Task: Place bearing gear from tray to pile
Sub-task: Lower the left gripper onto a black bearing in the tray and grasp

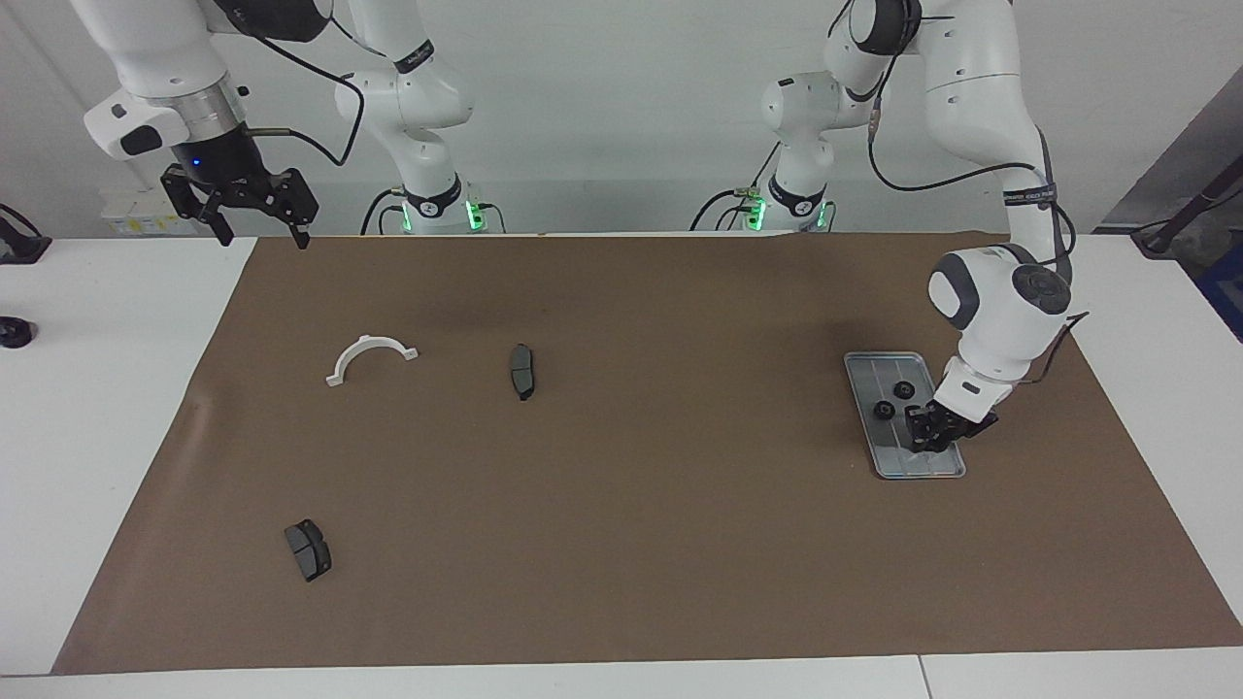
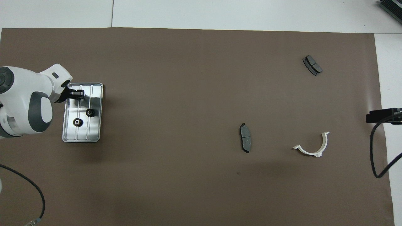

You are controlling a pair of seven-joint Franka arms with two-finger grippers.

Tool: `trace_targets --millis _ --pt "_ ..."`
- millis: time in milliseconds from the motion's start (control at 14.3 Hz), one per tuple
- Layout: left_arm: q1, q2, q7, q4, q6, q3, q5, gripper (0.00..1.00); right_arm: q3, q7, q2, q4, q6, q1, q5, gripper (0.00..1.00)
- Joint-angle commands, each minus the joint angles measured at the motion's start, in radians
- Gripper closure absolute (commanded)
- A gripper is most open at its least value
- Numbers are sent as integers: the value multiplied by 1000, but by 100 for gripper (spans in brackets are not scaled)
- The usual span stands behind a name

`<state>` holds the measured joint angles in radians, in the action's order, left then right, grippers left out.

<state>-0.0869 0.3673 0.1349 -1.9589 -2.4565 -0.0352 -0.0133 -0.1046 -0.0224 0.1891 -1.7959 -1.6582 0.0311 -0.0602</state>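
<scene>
Facing view first: a white tabletop carries a broad brown paper sheet, and both white Franka arms stand at the robots' end of it. A dark band with white lettering wraps the left arm's forearm, but the writing cannot be read.

Next in size is the tray, silver-grey and ribbed, lying on the sheet toward the left arm's end of the tabletop. Two small black bearing gears rest in it: one gear nearer the robots and a second gear just beside it, the two apart. The left gripper is down in the part of the tray farther from the robots; whether its fingers are apart or together cannot be told, nor whether anything sits between them (its dark body hides that spot).

The right arm waits, its gripper raised over the sheet's corner at the right arm's end, fingers spread apart and holding nothing.

The pile is loosely scattered toward the right arm's end, well apart from the tray. A white half-ring bracket with end tabs lies nearest the robots. One dark grey brake pad lies near it, toward the tray. Another brake pad lies much farther from the robots.
</scene>
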Motion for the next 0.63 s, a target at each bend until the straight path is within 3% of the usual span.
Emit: trace_targets --millis 0,280,420,560 --pt "-5 -24 8 -37 -21 -2 -1 61 2 16 16 -7 -12 -2 3 0" --pt "-7 -25 8 -43 -13 0 -1 64 -7 15 18 3 -5 -14 3 0" --pt "-7 -25 8 -41 -12 -2 -1 100 -9 16 20 3 -6 -16 3 0" --pt "-7 -25 9 -35 -6 -2 -1 100 -9 21 21 0 -6 -14 3 0"
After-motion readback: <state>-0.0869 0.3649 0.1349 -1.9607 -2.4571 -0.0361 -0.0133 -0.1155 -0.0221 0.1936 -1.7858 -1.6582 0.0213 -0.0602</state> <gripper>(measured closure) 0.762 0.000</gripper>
